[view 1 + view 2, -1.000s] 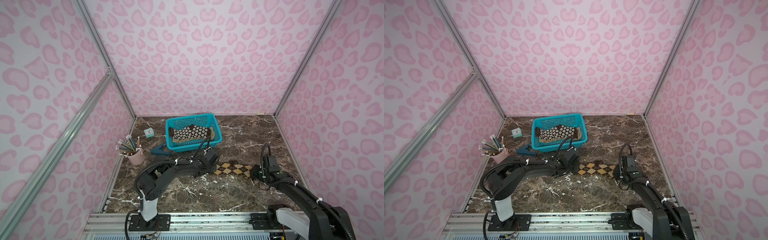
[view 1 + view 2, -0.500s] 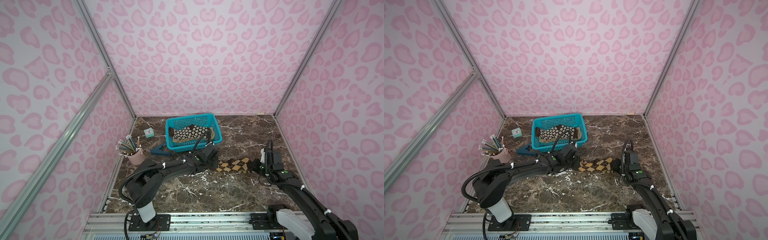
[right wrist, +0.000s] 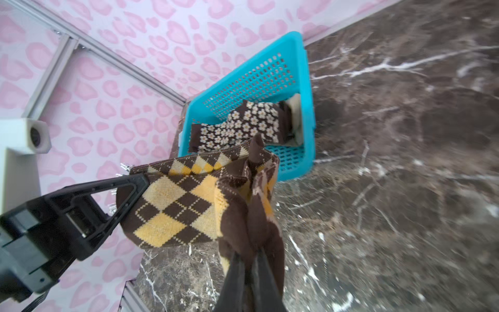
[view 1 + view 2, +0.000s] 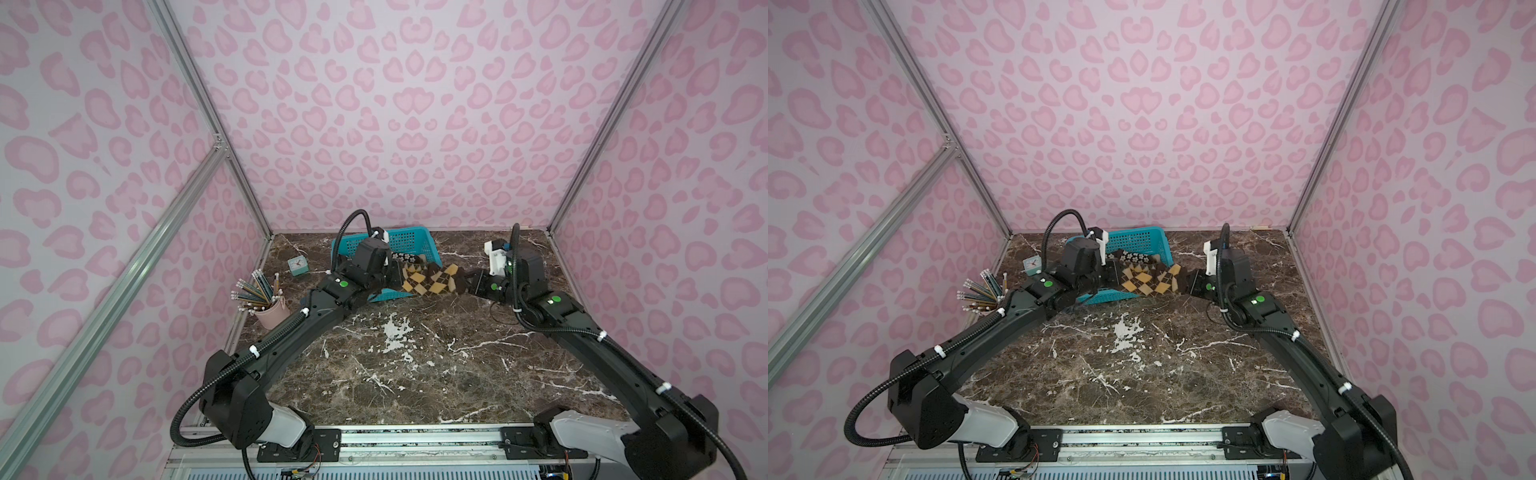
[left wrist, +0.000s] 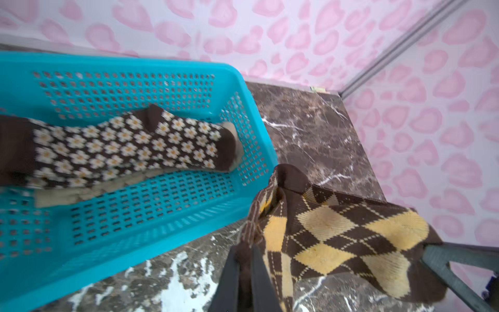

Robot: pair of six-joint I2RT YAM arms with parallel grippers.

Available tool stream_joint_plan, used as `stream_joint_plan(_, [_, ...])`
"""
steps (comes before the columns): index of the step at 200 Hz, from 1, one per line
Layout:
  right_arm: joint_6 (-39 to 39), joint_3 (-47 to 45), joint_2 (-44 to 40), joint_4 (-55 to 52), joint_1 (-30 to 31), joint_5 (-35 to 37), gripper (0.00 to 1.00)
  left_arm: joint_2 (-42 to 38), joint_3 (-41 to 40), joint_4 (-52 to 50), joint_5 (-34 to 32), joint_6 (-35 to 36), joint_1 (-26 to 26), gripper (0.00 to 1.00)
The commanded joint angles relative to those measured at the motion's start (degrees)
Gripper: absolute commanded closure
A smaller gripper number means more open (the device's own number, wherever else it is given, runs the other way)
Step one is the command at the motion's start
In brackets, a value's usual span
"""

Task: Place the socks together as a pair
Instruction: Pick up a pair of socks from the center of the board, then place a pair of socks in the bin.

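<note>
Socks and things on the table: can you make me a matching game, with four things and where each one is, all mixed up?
1 argyle sock
2 flower sock
3 pencils
4 little clock

A in the pink cup
B on the table beside the blue basket
C held between the left gripper and right gripper
D inside the blue basket

Pairs: 1-C, 2-D, 3-A, 4-B

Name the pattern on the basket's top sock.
Sock: dark brown, cream flowers; best in left wrist view.
</note>
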Motion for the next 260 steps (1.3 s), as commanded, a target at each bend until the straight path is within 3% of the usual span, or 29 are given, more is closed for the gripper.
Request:
stream_joint_plan(1, [-1.1, 7.7, 8.0, 5.6, 1.7, -1.3, 1.0, 0.4, 2.4, -2.9, 1.2, 4.6, 5.1, 0.96])
stream_joint_plan(40, [-4.1, 27.2, 27.2, 5.2, 1.8, -4.8, 1.0, 6.4, 8.0, -2.5, 1.7, 8.4, 13.9, 0.96])
stream_joint_plan(72, [-5.2, 41.0, 41.8, 2.7, 1.1, -6.9, 1.0, 12.9, 9.4, 1.4, 1.8, 9.7, 18.0, 0.96])
stream_joint_plan(101, [-4.6, 48.5, 52.7, 2.4, -0.5, -9.4, 1.0, 18.5, 10.4, 5.2, 1.1, 11.1, 20.0, 0.96])
stream_joint_plan(129, [-6.0, 52.0, 58.0, 0.9, -1.1, -8.0, 1.0, 24.5, 12.4, 6.7, 0.2, 12.8, 21.1, 0.97])
stream_joint_plan(139, [-6.4, 52.7, 58.8, 0.2, -1.3, -8.1, 0.95, 26.3, 13.5, 5.8, -0.8, 13.2, 21.1, 0.95])
stream_joint_plan(152, [-7.1, 52.6, 58.8, -1.0, -1.5, -8.5, 0.85, 27.4, 14.0, 5.6, -1.9, 13.8, 21.0, 0.81])
stream_joint_plan(169, [-8.2, 51.6, 57.4, -2.6, -1.9, -8.3, 0.65, 27.4, 14.2, 5.8, -2.1, 14.0, 21.1, 0.48])
stream_joint_plan(182, [-8.3, 49.0, 55.2, -2.1, -2.2, -8.6, 0.52, 26.8, 15.1, 5.0, -2.8, 13.4, 21.1, 0.36])
stream_joint_plan(184, [-8.3, 48.5, 54.9, -2.0, -2.2, -8.6, 0.5, 26.6, 15.2, 4.9, -2.7, 13.4, 21.1, 0.28])
stream_joint_plan(186, [-8.4, 48.0, 54.5, -1.9, -2.3, -8.6, 0.49, 26.4, 15.3, 4.7, -2.6, 13.4, 21.2, 0.08])
stream_joint_plan(188, [-8.4, 47.6, 54.0, -1.9, -2.3, -8.6, 0.47, 26.1, 15.4, 4.6, -2.5, 13.3, 21.2, 0.0])
stream_joint_plan(233, [-8.2, 34.1, 38.7, -1.3, -4.5, -6.4, 0.32, 15.9, 15.9, 0.9, -5.0, 10.8, 21.4, 0.02])
stream_joint_plan(260, [-13.0, 19.5, 22.0, 0.9, -5.8, -1.2, 0.22, -0.2, 3.9, 7.7, -3.1, 10.1, 21.5, 0.02])
